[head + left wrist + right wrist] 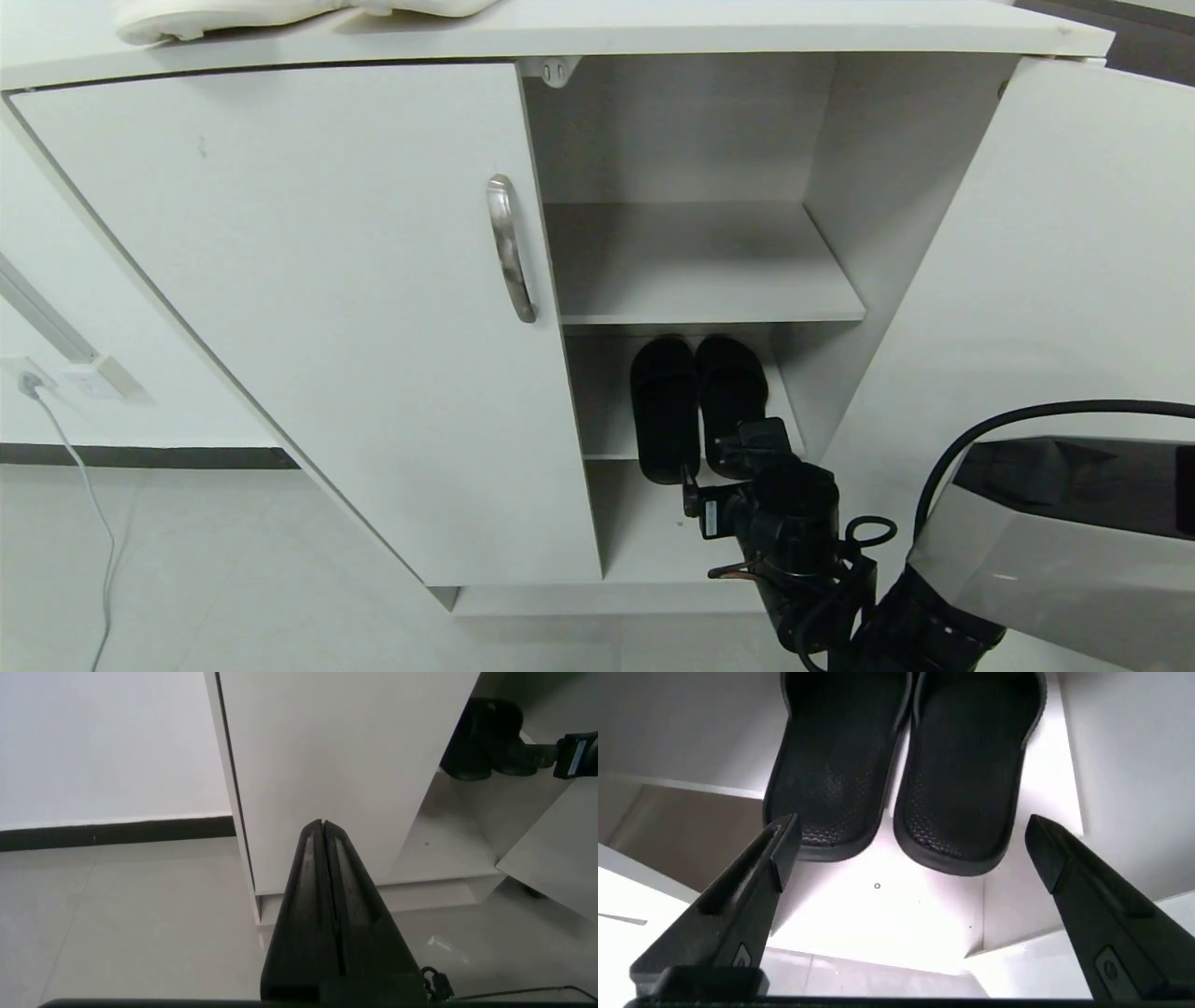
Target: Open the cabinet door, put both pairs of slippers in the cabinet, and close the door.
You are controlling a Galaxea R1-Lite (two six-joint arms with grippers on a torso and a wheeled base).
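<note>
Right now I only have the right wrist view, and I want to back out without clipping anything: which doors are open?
Observer: The right door is swung wide open on the robot's right. The left door is shut.
Operator: Which shelf are the slippers on?
Observer: The slippers lie side by side on the middle shelf, with their heels sticking out past its front edge.
Operator: Where is the other arm?
Observer: The left fingers are shut on nothing. They sit low, pointing at the left door's bottom corner.
</note>
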